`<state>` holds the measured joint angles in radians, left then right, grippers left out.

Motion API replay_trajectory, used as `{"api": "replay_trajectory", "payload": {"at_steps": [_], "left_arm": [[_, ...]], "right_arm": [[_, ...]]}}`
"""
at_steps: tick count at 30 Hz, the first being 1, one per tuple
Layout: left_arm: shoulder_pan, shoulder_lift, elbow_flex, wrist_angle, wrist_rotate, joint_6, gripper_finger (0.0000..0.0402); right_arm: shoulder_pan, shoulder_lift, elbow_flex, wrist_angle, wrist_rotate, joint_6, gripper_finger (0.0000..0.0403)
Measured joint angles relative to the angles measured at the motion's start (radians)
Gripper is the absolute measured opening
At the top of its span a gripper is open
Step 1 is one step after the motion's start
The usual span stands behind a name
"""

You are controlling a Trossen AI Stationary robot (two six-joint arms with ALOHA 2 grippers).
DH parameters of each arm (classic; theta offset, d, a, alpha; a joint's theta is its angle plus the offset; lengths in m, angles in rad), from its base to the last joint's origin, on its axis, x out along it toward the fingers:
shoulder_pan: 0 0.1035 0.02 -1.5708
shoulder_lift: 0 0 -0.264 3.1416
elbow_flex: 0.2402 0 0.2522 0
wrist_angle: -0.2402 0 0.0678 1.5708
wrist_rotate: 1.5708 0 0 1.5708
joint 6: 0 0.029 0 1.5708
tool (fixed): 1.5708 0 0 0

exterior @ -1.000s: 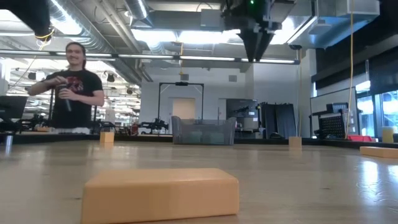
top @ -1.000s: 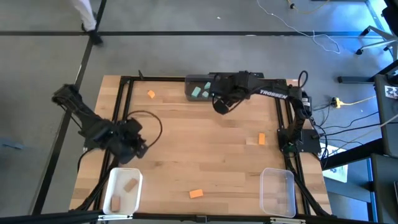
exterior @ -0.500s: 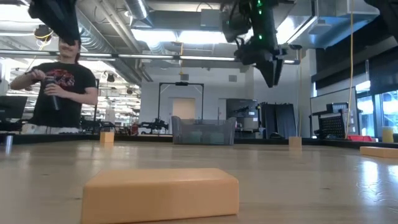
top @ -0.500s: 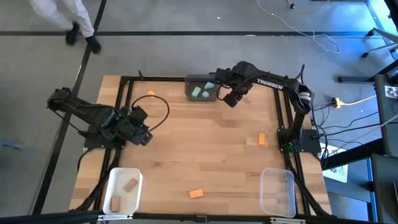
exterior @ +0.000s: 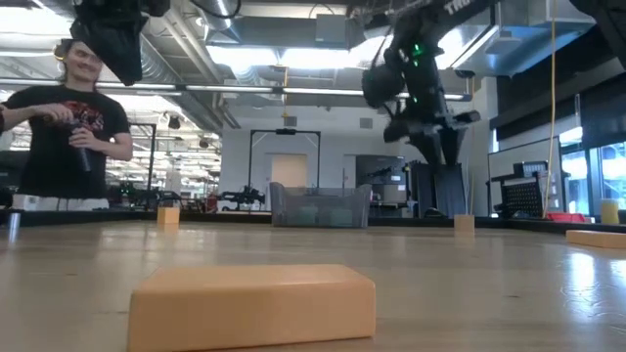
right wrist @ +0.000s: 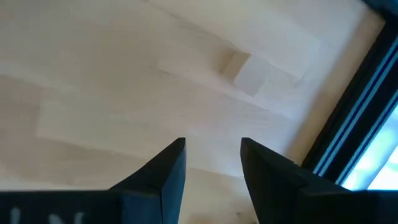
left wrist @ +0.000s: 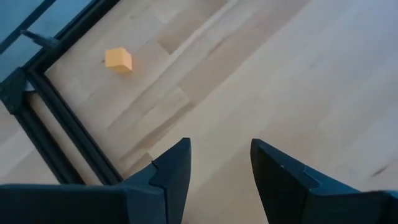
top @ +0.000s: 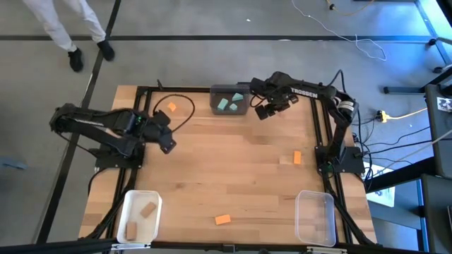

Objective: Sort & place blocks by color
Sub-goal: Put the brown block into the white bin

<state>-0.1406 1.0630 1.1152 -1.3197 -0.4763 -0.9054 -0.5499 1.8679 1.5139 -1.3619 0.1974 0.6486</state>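
Above the smooth plank table [top: 233, 176], left gripper [top: 168, 143] and right gripper [top: 264, 111] hover, fingers apart, both empty. Orange blocks [top: 172, 107] sit scattered on bare wood, teal ones in the dark grey bin [top: 229, 100], tan ones in the white bin [top: 138, 215].

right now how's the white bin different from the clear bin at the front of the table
The white bin sits at the table's front left corner; the clear bin sits at the front right. The white bin has opaque walls, while the clear bin lets the wood show through. The white bin holds two tan blocks; the clear bin holds nothing that shows. Both are rectangular, open-topped, similar in size and standing upright.
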Motion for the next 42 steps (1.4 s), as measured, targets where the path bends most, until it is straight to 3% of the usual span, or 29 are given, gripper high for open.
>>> {"api": "replay_trajectory", "payload": {"at_steps": [12, 21, 34, 42], "left_arm": [[0.098, 0.000, 0.000, 0.084, 0.014, 0.040, 0.0158], [0.173, 0.000, 0.000, 0.168, 0.045, 0.155, 0.0158], [0.230, 0.000, 0.000, 0.171, 0.049, 0.187, 0.0158], [0.232, 0.001, 0.000, 0.172, 0.048, 0.203, 0.0158]], "right_arm": [[-0.100, 0.001, -0.165, 0.138, -0.016, 0.001, 0.0155], [-0.159, 0.000, -0.167, 0.228, -0.011, 0.042, 0.0155], [-0.174, 0.001, -0.167, 0.218, -0.015, 0.211, 0.0155], [-0.174, 0.001, -0.176, 0.213, -0.006, 0.232, 0.0155]]}}
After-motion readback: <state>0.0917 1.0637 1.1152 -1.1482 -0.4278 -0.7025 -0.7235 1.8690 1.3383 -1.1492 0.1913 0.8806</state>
